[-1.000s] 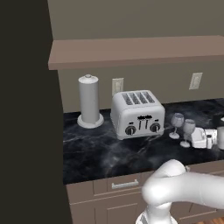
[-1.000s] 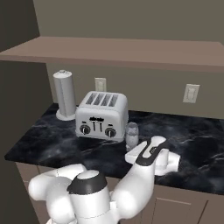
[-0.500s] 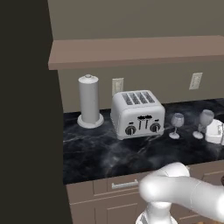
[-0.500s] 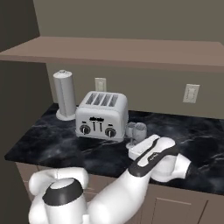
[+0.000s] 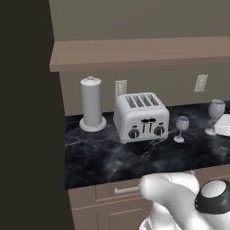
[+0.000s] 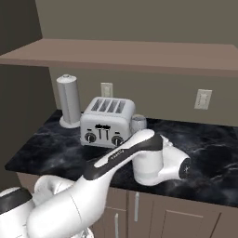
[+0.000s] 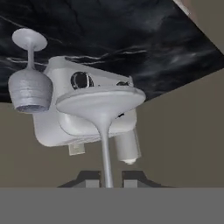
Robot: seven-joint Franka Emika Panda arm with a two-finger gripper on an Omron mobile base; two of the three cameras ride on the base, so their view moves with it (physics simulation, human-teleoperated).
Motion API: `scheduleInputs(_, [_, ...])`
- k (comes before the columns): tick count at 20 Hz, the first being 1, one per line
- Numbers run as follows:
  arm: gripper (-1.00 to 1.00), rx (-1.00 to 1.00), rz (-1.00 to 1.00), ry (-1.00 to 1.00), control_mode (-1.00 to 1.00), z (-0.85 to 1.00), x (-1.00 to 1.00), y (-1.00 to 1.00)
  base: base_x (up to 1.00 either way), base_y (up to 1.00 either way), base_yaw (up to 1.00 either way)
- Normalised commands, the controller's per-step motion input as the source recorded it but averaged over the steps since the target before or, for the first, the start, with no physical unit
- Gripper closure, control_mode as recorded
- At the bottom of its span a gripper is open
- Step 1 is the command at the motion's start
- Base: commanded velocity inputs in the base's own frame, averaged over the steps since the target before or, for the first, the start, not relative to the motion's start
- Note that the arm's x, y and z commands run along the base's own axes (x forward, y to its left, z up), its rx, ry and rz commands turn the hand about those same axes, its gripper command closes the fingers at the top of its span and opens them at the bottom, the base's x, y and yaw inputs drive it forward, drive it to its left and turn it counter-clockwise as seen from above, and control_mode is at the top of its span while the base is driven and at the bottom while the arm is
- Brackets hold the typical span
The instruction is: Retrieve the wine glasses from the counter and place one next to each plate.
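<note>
My gripper (image 7: 105,179) is shut on the thin stem of a wine glass (image 7: 101,101). In the hand view its round foot fans out well beyond the dark fingertips (image 7: 89,179). In the left base view this held wine glass (image 5: 215,110) is at the far right, over the black marble counter (image 5: 112,157). A second wine glass (image 5: 182,127) stands upright on the counter just right of the toaster; it is also in the hand view (image 7: 29,83), but in the right base view (image 6: 138,123) it is hidden behind my arm. The plates are out of view.
A silver four-slot toaster (image 5: 141,117) stands mid-counter, with a tall grey paper-towel cylinder (image 5: 91,102) to its left. A brown shelf (image 5: 143,51) runs above them. Brown cabinet drawers (image 5: 112,193) sit under the counter (image 6: 46,144). A dark wall closes off the left side.
The held wine glass has travelled right and slightly up, away from the second glass, which has stayed by the toaster. My arm has swung right with it.
</note>
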Motion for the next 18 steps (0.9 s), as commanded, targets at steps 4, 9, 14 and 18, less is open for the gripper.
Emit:
scheduleInputs(4, [1.00,-0.06,0.00,-0.25,-1.00,0.37,-0.58,0.70,0.00,0.00,0.00])
scheduleInputs(9, [1.00,-0.03,0.00,-0.20,-1.00,0.46,-0.57,0.41,0.00,0.00,0.00])
scheduleInputs(14, [1.00,-0.03,0.00,-0.05,-1.00,0.74,-0.37,0.40,0.00,0.00,0.00])
scheduleInputs(18, [1.00,-0.01,0.02,-0.03,-1.00,0.72,-0.58,0.27,0.00,0.00,0.00])
